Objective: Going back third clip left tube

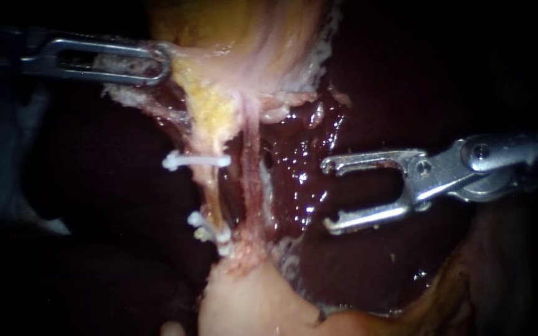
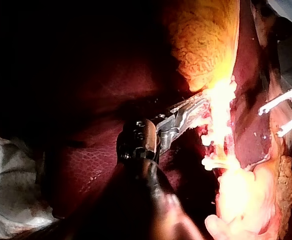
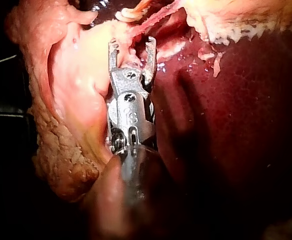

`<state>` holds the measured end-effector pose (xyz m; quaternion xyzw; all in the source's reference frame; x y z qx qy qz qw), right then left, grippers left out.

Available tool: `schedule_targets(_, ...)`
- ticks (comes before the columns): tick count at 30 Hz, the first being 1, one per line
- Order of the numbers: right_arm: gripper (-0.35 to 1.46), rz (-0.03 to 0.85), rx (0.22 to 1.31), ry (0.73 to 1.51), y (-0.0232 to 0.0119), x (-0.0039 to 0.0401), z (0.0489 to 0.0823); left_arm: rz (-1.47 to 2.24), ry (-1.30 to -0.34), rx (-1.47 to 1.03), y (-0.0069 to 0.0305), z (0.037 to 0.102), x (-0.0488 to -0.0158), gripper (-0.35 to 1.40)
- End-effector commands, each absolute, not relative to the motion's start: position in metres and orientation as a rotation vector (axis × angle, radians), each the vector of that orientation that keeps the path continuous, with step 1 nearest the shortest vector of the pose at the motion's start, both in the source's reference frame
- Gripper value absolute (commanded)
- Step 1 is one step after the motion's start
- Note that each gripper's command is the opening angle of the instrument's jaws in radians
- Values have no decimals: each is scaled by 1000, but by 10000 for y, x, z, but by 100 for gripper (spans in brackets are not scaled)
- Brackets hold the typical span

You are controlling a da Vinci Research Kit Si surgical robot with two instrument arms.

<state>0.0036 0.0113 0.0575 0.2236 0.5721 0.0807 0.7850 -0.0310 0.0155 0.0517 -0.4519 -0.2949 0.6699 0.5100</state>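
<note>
Clips on, jaws empty: my right instrument (image 1: 329, 196) hangs over the wet liver (image 1: 356, 267) with its jaws wide apart and nothing between them, well clear of the left tube (image 1: 210, 186). That tube runs taut from the gallbladder (image 1: 250, 37) to pale tissue at its far end. It carries three white clips, an upper clip (image 1: 197, 161) and a lower pair (image 1: 210, 229) set close together. The right tube (image 1: 251, 168), just beside it, is bare. My left instrument (image 1: 157, 62) is clamped on the gallbladder's edge and holds the stretch. I judge the step in hand to be the retreat from the third clip. The next move calls for a straight draw back along the shaft, brushing neither tube nor clips.
</note>
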Motion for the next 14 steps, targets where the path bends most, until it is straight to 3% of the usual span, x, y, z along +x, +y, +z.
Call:
schedule_targets(1, 50, 175, 480, 1234, 114, 35, 575, 1618, -712, -1085, 152, 519, -315, -35)
schedule_targets(14, 50, 176, 480, 1233, 114, 32, 575, 1625, -716, -1085, 150, 526, -325, -35)
